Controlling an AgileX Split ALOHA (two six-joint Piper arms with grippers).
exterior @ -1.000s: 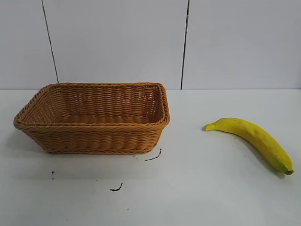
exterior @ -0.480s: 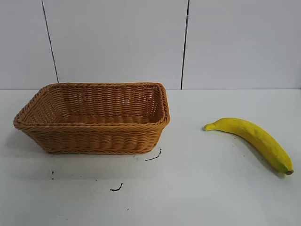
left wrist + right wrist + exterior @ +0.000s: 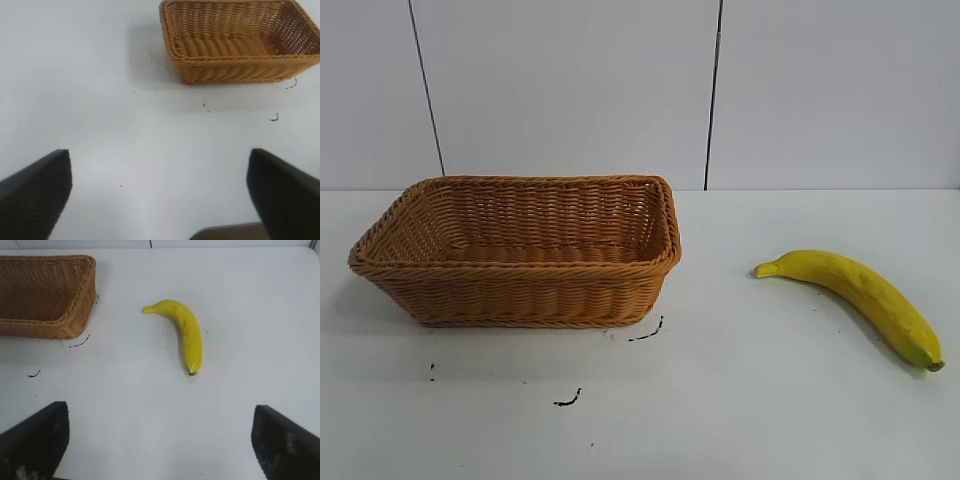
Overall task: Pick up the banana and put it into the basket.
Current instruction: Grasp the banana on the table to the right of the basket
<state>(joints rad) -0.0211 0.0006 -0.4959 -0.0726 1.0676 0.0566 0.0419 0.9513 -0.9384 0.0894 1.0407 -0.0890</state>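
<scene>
The yellow banana (image 3: 860, 292) lies on the white table at the right, its greenish tip toward the front right; it also shows in the right wrist view (image 3: 184, 332). The tan woven basket (image 3: 520, 265) stands at the left and is empty; it also shows in the left wrist view (image 3: 240, 70) and the right wrist view (image 3: 45, 320). Neither gripper shows in the exterior view. My left gripper (image 3: 160, 190) is open and empty over bare table, well short of the basket. My right gripper (image 3: 161, 437) is open and empty, well short of the banana.
The white table (image 3: 740, 400) carries a few small black marks (image 3: 568, 400) in front of the basket. A white panelled wall (image 3: 620, 90) stands behind the table.
</scene>
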